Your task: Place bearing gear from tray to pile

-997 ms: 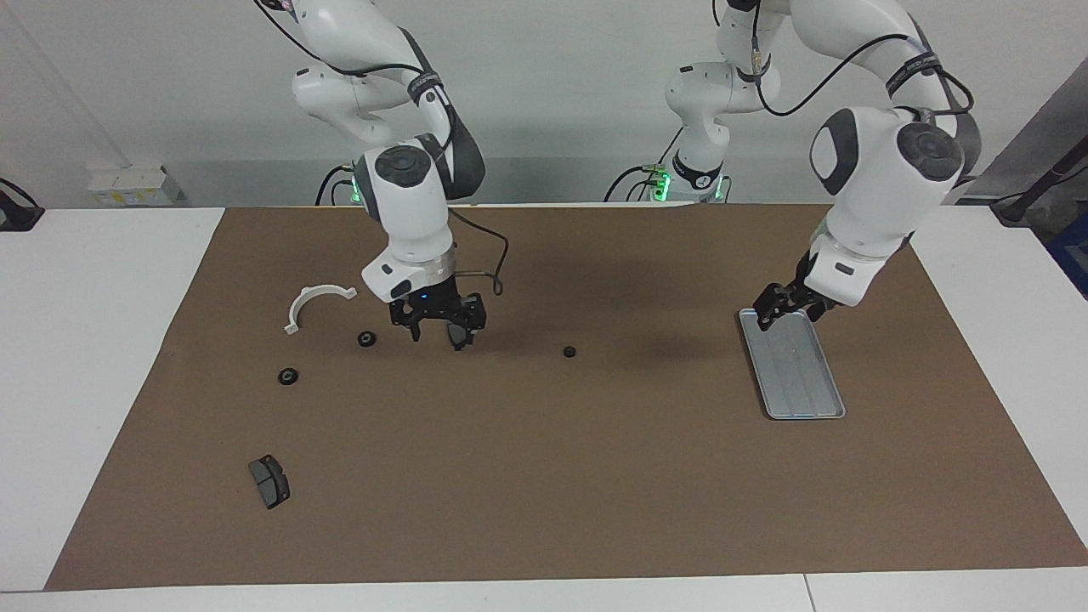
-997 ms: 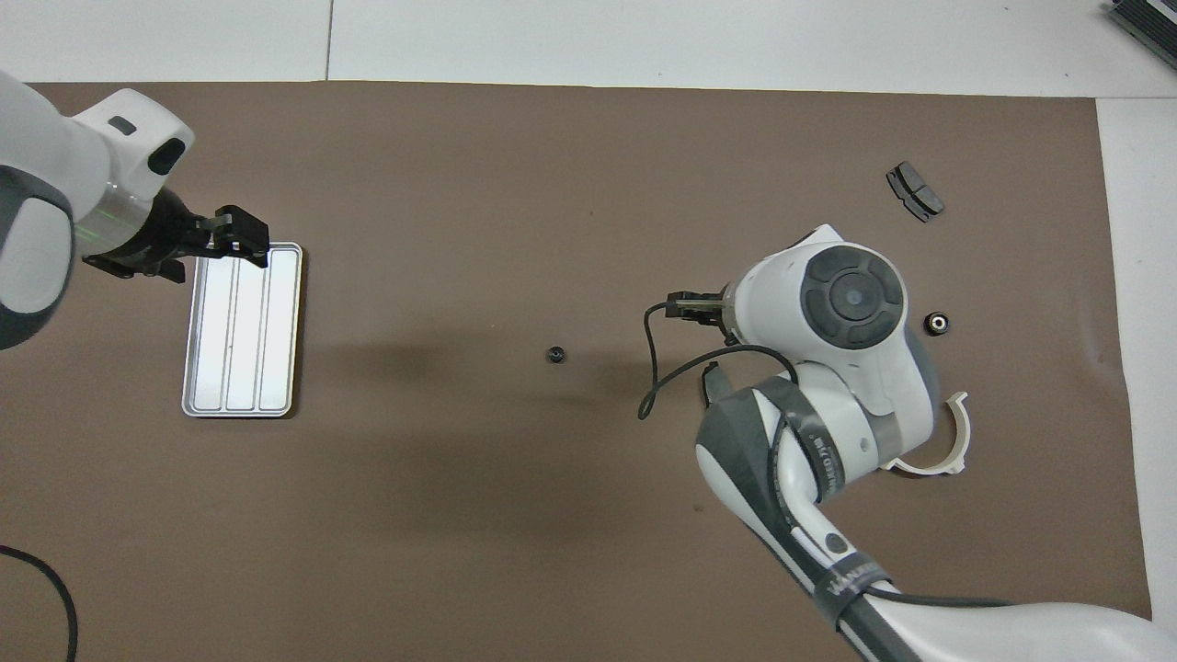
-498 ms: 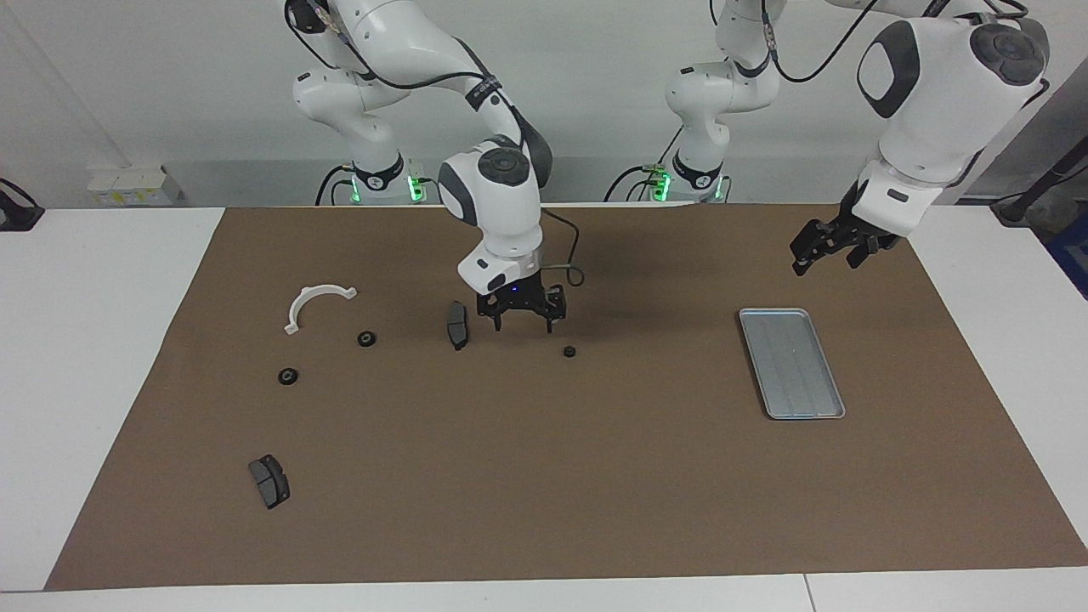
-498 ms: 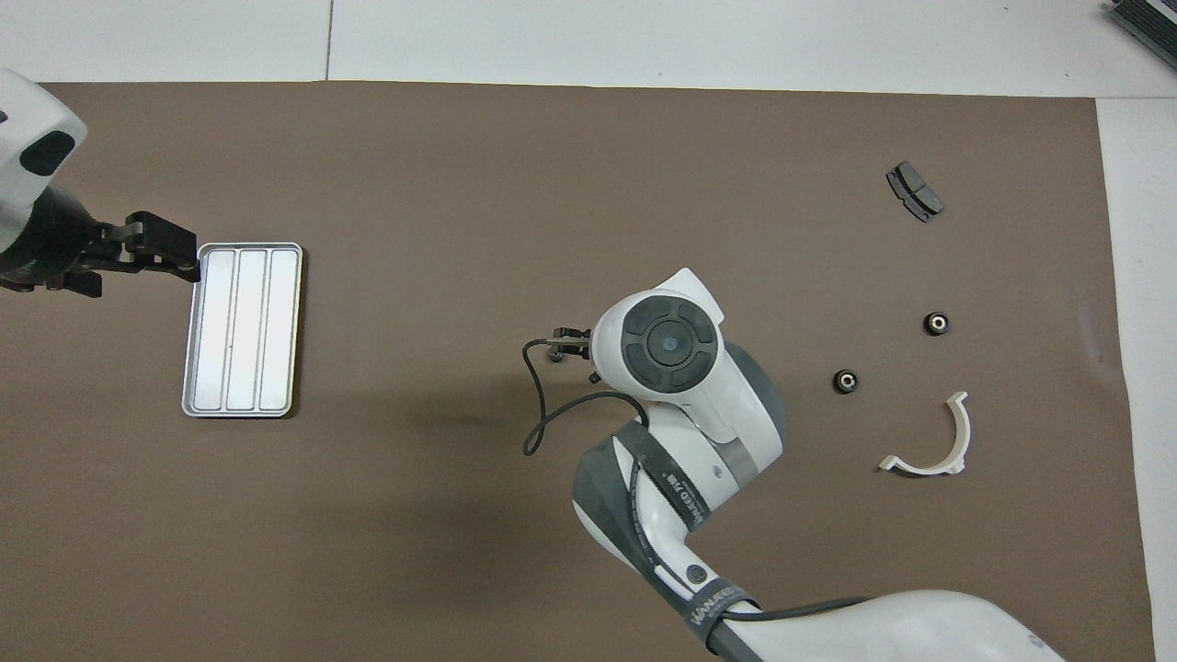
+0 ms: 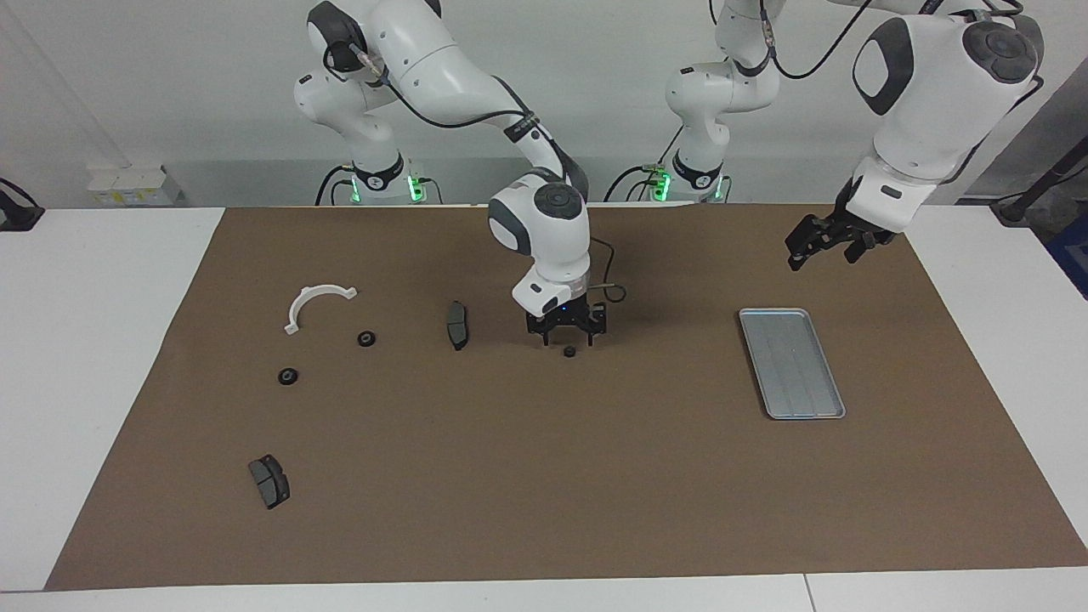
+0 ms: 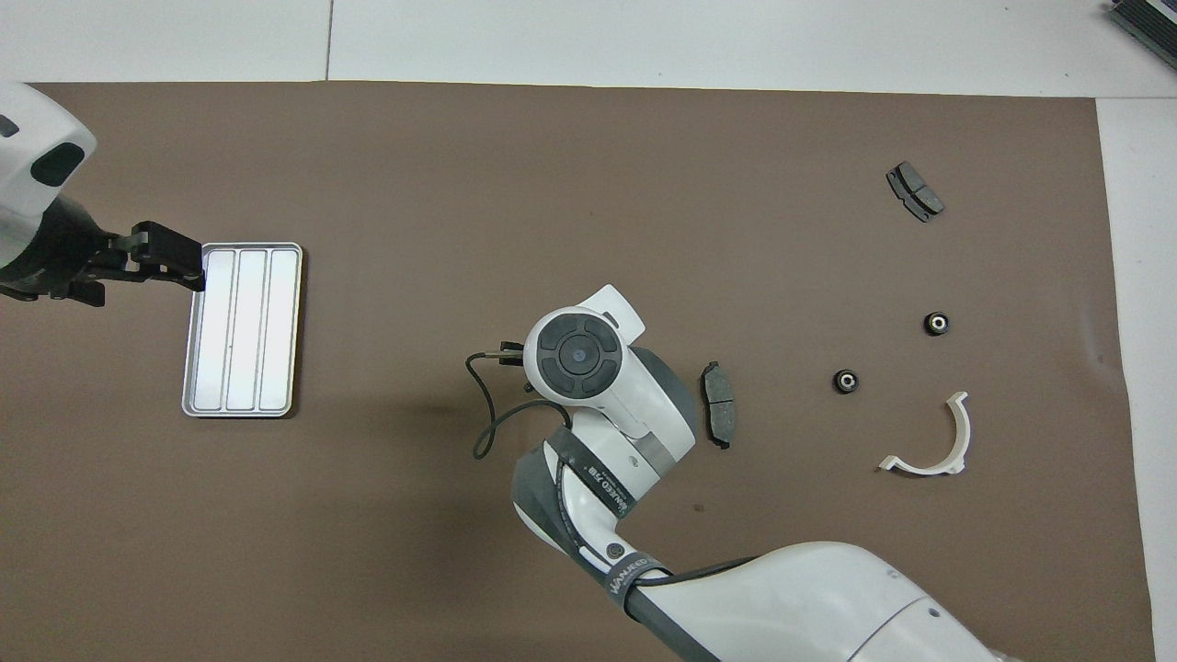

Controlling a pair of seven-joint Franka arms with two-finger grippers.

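A small black bearing gear [image 5: 569,351] lies on the brown mat [image 5: 544,493] near the middle of the table, between the tray and the scattered parts. The right gripper [image 5: 568,337] hangs low directly over it, fingers straddling it from above; whether they touch it cannot be told, and in the overhead view the arm's wrist hides both. Its jaws stand partly apart.

Beside that gear, toward the right arm's end, a dark brake pad [image 5: 457,324] lies on the mat. Farther that way sit two more bearing gears [image 5: 366,338] [image 5: 288,376], and nearer to the robots than these a white half-ring bracket [image 5: 313,303]. A second brake pad [image 5: 269,480] lies well apart, farther from the robots than all of them.

Toward the left arm's end, the silver tray [image 5: 769,399] lies flat with nothing in it. The left gripper [image 5: 823,244] hangs raised in the air, jaws wide and holding nothing, over the mat by the tray.
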